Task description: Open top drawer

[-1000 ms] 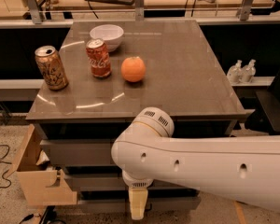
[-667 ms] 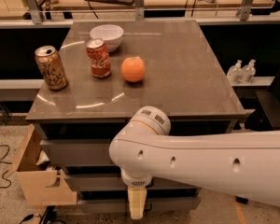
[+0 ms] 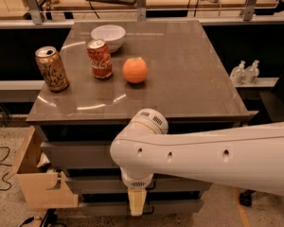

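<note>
risks first, from the left. a cardboard box (image 3: 38, 183) stands open just beside the desk's left flank. it is off to the side of the top drawer (image 3: 75, 154), so i judge it unlikely to block the pull, though a swinging elbow could knock it.

on the desk (image 3: 189, 79) stand a gold can (image 3: 52, 68), a red can (image 3: 100, 59), a white bowl (image 3: 108, 34) behind the red can, and an orange (image 3: 135, 70). a sharp yank on the drawer would shake the desk; the cans could tip and the orange could roll off.

the bigger hazard is taking the wrong handle. the top drawer is the tall grey panel right under the desk top. it looks shut, and its handle is hidden behind the arm. the claw (image 3: 136, 203) only looks lower, in front of the shallower drawers (image 3: 94, 184) beneath. a grab made at its real height would open the right drawer. whether the claw is released or clenched i cannot tell.

the pose: the white arm (image 3: 217, 155) comes in from the right edge and runs nearly level across the drawer fronts. it bends at a round wrist joint near the desk's front edge and points the claw straight down. further right, small bottles (image 3: 244, 72) on a shelf are well apart from the work.
</note>
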You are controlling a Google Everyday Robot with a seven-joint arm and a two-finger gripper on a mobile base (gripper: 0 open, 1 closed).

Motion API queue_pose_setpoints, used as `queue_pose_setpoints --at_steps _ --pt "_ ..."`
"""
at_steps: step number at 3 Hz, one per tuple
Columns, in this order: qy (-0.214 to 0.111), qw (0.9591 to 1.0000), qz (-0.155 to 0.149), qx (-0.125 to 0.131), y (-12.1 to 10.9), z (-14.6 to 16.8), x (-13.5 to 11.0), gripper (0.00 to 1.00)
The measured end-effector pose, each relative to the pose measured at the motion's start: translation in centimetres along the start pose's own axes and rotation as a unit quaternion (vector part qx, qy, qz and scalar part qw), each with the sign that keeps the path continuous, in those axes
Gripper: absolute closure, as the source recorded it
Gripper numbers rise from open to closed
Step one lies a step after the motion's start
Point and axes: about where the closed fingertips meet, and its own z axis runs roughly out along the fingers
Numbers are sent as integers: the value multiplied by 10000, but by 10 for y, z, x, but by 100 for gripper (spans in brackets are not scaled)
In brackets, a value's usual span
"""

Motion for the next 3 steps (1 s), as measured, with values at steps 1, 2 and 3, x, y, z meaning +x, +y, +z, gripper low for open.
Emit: queue_pose_setpoints --at_steps 1,2,3 --pt "6 10000 -4 8 0 0 0 39" --pt "11 10000 -4 16 0 -1 1 62" --pt "12 10000 -4 18 0 -2 1 87"
